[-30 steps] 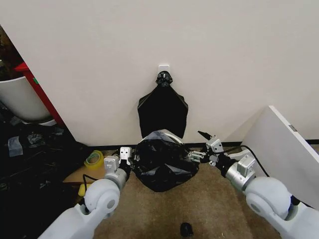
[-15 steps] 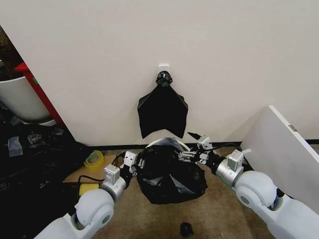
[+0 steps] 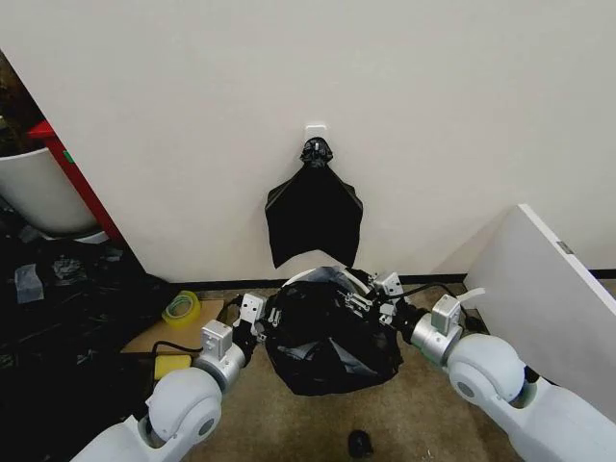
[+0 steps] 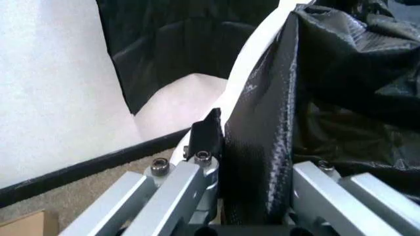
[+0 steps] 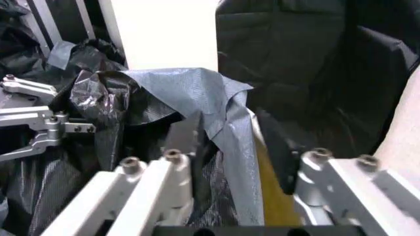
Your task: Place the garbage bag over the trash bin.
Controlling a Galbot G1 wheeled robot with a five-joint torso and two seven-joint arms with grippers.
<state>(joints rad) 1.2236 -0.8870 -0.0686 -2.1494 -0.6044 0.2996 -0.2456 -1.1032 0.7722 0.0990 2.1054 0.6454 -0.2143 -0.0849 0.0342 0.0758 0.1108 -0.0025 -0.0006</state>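
Bag: we see the garbage bag [image 3: 330, 334] draped over the bin, black and crinkled, covering most of it on the carpet near the far wall.
Bin: the bin [image 3: 322, 276] shows as a pale arc of rim at the far side, above the bag; the rest is under plastic.
Left gripper: our left gripper [image 3: 260, 318] sits at the bag's left edge — in the left wrist view its jaws pinch a fold of bag [image 4: 262, 147] against the pale bin rim [image 4: 253, 59].
Right gripper: our right gripper [image 3: 371, 300] is at the bag's far right edge. In the right wrist view the jaws stand apart, with a flap of bag [image 5: 217, 103] hanging between them — we cannot tell whether they grip it.
Hanging bags: a flat black bunch [image 3: 314, 214] hangs from a wall hook, just beyond the bin.
Floor, left: a tape roll [image 3: 181, 307] lies on cardboard [image 3: 159, 335] near the left arm.
Right: a white panel [image 3: 549, 279] leans by the wall.
Far left: a large white tub [image 3: 38, 188].
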